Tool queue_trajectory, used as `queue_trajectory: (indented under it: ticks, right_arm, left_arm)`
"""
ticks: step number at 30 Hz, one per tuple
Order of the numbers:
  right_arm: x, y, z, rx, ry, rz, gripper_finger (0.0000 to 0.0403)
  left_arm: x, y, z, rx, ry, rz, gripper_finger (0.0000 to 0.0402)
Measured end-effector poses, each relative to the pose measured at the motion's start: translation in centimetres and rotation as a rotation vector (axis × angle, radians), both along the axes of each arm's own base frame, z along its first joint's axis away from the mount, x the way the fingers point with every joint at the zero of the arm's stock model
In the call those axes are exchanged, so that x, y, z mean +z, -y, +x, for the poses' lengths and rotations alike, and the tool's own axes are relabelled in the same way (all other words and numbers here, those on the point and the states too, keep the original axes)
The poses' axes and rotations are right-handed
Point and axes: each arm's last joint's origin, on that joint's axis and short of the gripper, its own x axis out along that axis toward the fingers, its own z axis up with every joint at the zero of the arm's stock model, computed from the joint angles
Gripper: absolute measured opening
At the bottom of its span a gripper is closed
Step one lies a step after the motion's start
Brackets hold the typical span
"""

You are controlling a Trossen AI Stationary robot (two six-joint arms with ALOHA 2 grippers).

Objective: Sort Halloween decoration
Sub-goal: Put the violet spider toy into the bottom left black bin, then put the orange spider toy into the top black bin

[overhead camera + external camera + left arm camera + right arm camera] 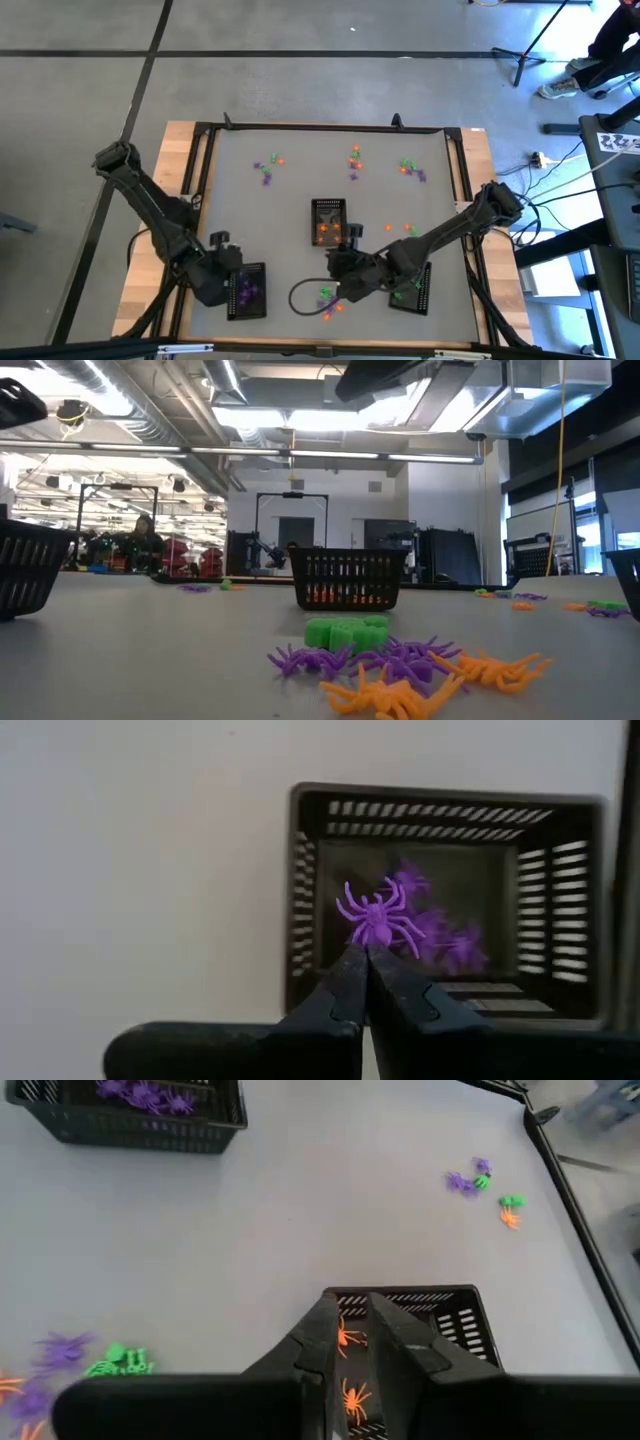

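My left gripper (365, 955) is shut on a purple spider (378, 915) and hangs over the near-left black tray (247, 291), which holds more purple spiders (440, 935). My right gripper (350, 1305) stands over the middle tray (328, 222) with a narrow gap between its fingers. Orange spiders (346, 1337) lying in that tray show through the gap. A mixed pile of green, purple and orange trinkets (328, 298) lies near the table's near edge and shows up close in the low view (400, 665). My left gripper pinches the purple spider between its two fingertips (350, 970), at the spider's rear end (372, 942). The spider sticks out beyond the tips, lifted clear above the tray's open top.
A third tray with green pieces (411, 290) sits near-right. Small clusters of trinkets lie toward the far edge (268, 168), (354, 160), (412, 170), with a few orange ones (398, 229) right of the middle tray. A black frame (330, 128) rims the table.
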Motion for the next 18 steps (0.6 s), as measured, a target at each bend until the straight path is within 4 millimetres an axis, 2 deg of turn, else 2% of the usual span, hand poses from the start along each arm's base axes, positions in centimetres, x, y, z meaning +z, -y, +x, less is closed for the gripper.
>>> queue_trajectory:
  ticks: [4, 9, 14, 18]
  right_arm:
    - [0.1, 0.06, 0.06, -0.001, 0.006, 0.003, 0.0055]
    - [0.08, 0.05, 0.05, 0.013, -0.003, -0.005, 0.0055]
    - [-0.12, 0.1, -0.17, 0.029, -0.042, -0.005, 0.0055]
    - [-0.33, -0.27, -0.25, 0.111, -0.1, 0.099, 0.0055]
  left_arm:
    - [0.2, 0.9, -0.19, -0.012, 0.037, -0.056, 0.0007]
    - [0.26, 1.18, -0.26, -0.023, 0.049, -0.069, 0.0047]
    - [0.29, 0.99, -0.06, -0.044, 0.077, -0.027, 0.0091]
    - [0.48, 0.64, 0.46, -0.035, 0.176, 0.069, 0.01]
